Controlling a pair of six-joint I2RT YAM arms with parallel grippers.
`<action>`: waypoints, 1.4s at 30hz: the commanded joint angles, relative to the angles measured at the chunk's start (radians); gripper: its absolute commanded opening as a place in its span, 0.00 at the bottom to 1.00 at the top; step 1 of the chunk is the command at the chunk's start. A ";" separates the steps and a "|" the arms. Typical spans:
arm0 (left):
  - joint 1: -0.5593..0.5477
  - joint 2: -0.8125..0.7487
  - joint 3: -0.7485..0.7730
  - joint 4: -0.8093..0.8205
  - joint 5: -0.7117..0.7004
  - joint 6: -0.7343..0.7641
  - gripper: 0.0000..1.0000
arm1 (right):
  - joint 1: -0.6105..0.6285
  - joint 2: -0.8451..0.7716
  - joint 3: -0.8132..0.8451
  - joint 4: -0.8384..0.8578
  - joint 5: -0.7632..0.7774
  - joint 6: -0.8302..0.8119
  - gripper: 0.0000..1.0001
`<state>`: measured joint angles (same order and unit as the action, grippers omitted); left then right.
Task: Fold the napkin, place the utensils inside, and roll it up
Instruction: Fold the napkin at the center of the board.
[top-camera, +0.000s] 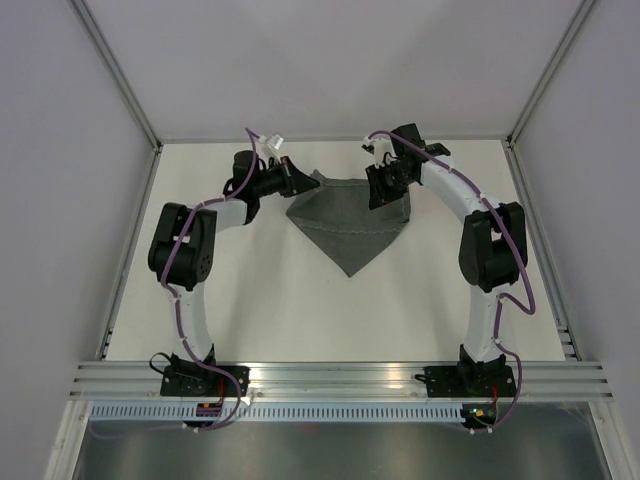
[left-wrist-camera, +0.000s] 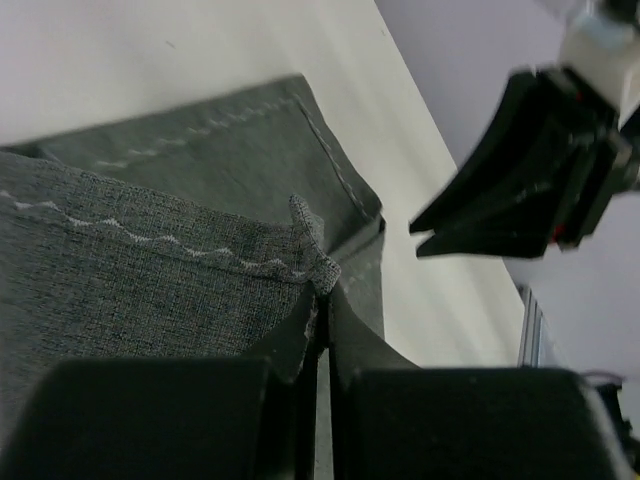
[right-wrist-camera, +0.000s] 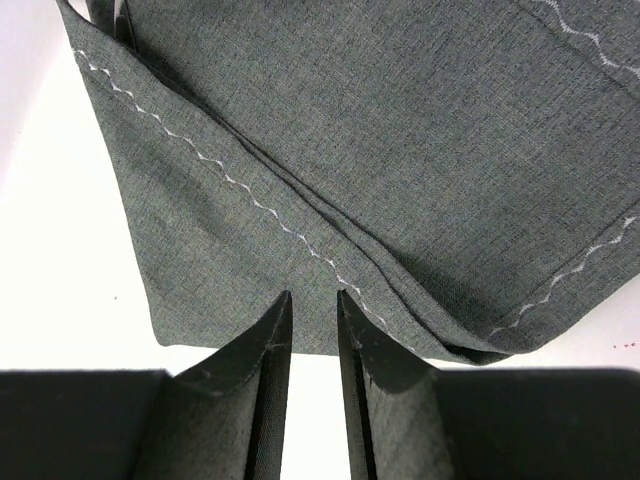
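The dark grey napkin (top-camera: 350, 225) lies at the back middle of the white table, folded into a triangle with its point toward the arms. My left gripper (top-camera: 296, 180) is at its left back corner. In the left wrist view the gripper (left-wrist-camera: 323, 300) is shut on that corner of the napkin (left-wrist-camera: 180, 270). My right gripper (top-camera: 383, 190) is at the right back corner. In the right wrist view it (right-wrist-camera: 312, 297) stands narrowly open over the edge of the napkin (right-wrist-camera: 350, 120), holding nothing. It also shows in the left wrist view (left-wrist-camera: 418, 238). No utensils are in view.
The white table (top-camera: 250, 300) is bounded by pale walls at the back and sides. A metal rail (top-camera: 340, 375) runs along the near edge, where both arm bases are mounted.
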<state>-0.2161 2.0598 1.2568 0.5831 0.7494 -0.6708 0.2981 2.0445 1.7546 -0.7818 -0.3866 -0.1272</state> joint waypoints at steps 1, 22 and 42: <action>-0.057 -0.050 -0.045 -0.008 0.129 0.166 0.02 | -0.001 -0.063 -0.001 0.010 0.018 0.008 0.30; -0.195 -0.159 -0.198 -0.269 0.059 0.520 0.02 | -0.004 -0.050 -0.010 0.018 0.043 0.006 0.30; -0.282 -0.159 -0.203 -0.371 -0.005 0.645 0.03 | -0.002 -0.035 -0.010 0.019 0.051 0.004 0.30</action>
<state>-0.4866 1.9427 1.0645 0.2104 0.7528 -0.0933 0.2981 2.0281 1.7432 -0.7738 -0.3573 -0.1280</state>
